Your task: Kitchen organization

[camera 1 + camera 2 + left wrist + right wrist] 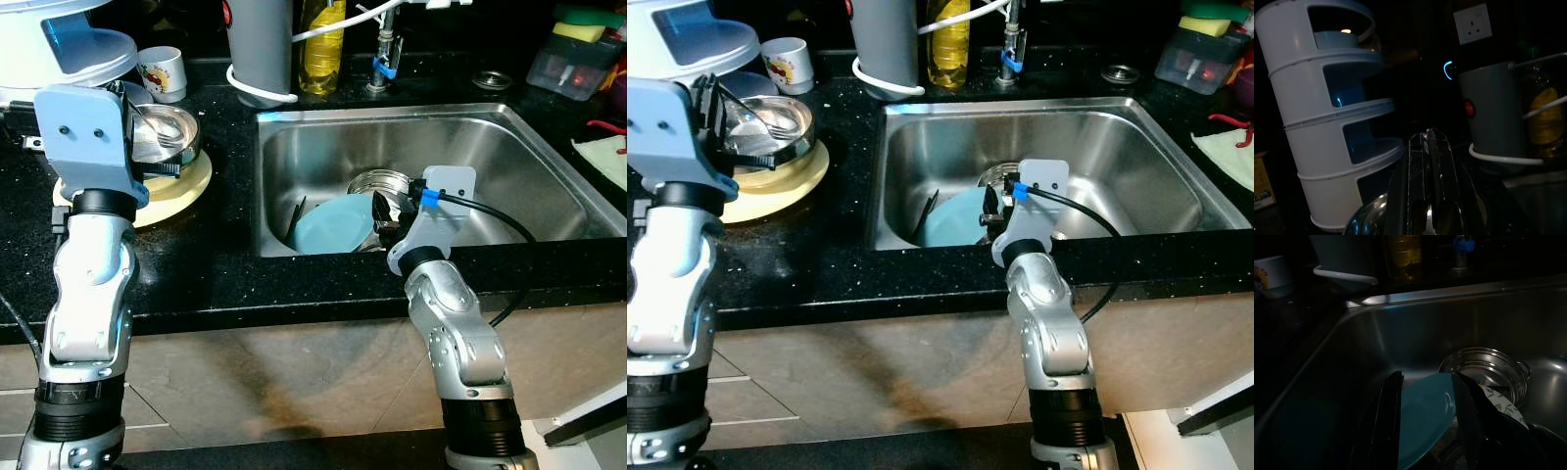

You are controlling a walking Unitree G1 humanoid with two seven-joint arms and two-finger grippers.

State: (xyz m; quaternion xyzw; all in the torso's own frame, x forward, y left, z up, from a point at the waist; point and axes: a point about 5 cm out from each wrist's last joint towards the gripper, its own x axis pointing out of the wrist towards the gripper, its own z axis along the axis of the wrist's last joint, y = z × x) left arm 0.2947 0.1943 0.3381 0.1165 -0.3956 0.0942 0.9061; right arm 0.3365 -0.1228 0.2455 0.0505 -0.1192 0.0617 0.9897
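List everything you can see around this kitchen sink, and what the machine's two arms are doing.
Sink: one, steel, set in the black counter.
Plate: one, light blue, tilted in the sink.
Steel pot: one, silver, in the sink behind the plate.
Steel bowl: one, silver, on a cream plate left of the sink.
Mug: one, white with a picture, back of the counter.
Water filter: one, grey, behind the sink.
Oil bottle: one, yellow, beside the water filter.
Tiered rack: one, white, far left.
Left tool: shut, above the bowl.
Right tool: open, fingers either side of the plate.
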